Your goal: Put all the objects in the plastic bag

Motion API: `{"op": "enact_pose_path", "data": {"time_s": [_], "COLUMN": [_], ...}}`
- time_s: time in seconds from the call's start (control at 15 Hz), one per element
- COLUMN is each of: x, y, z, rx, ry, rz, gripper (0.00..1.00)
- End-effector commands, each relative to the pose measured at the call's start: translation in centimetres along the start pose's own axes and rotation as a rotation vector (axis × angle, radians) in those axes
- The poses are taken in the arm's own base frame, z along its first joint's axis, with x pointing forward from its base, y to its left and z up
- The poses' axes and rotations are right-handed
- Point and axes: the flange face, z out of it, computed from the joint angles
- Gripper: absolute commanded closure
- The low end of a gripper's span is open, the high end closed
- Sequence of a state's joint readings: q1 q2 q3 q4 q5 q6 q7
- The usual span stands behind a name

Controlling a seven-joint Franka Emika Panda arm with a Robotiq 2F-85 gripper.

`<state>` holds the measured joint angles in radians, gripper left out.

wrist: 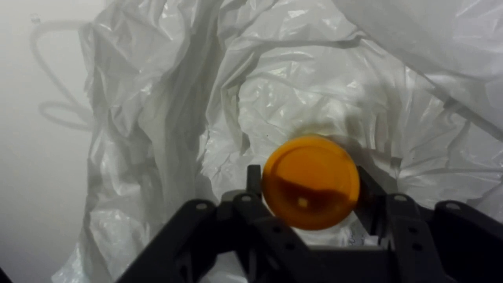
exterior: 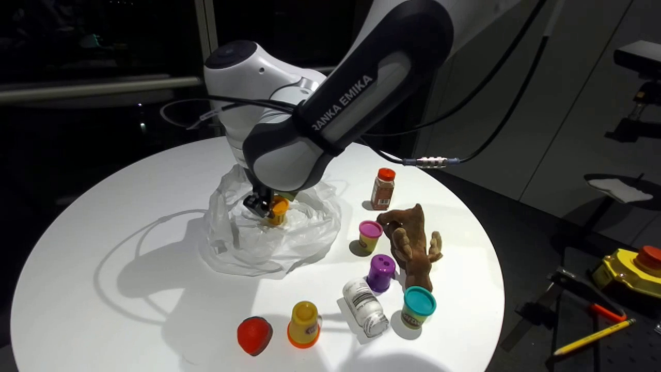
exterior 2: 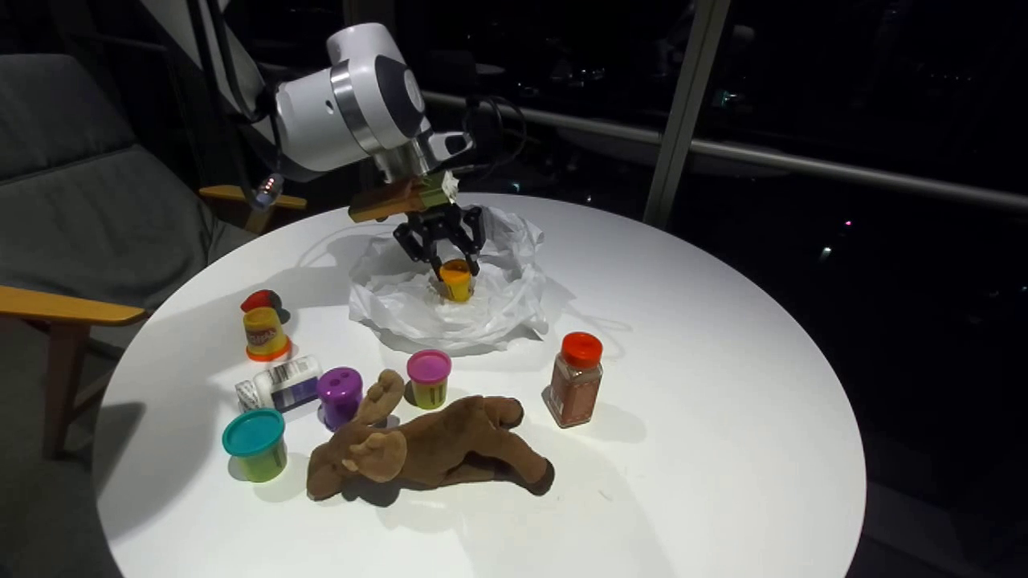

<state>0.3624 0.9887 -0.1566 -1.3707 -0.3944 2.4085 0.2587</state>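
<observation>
My gripper (wrist: pixel 308 184) is opening around a yellow tub with an orange lid (wrist: pixel 314 179). The tub is upright inside the open white plastic bag (exterior 2: pixel 401 313); I cannot tell whether it touches the bag's bottom. On the table are a red toy strawberry (exterior: pixel 253 335), an upside-down yellow tub (exterior: pixel 303 323), a white bottle lying down (exterior: pixel 364 305), a teal-lidded tub (exterior: pixel 418 305), a purple shaker (exterior: pixel 381 273), a pink-lidded tub (exterior: pixel 370 236), a brown plush moose (exterior 2: pixel 458 441) and a red-capped spice bottle (exterior 2: pixel 575 385).
The loose objects stand on the round white table (exterior 2: pixel 707 401) in front of the bag in an exterior view. The bag's crumpled rim stands up around the gripper. A grey chair (exterior 2: pixel 88 185) is beside the table.
</observation>
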Motion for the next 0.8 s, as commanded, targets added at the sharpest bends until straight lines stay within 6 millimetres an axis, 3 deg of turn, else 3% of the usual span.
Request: {"op": "enact_pose_path", "data": {"time_s": [0.0, 0.13, 0.33, 0.53, 0.73], "x": [1.0, 0.9, -0.2, -3.1, -7.1], "y": [1.2, 2.4, 4.9, 8.7, 12.1], "z": [-1.6, -3.5, -6.8, -8.8, -8.5], "rx": [-0.057, -0.066, -0.074, -0.076, -0.040], "ry": [0.008, 0.017, 0.025, -0.007, -0.072], "rz": [0.021, 0.041, 0.104, 0.199, 0.242], "gripper": [0.08, 0.00, 0.00, 0.00, 0.00]}}
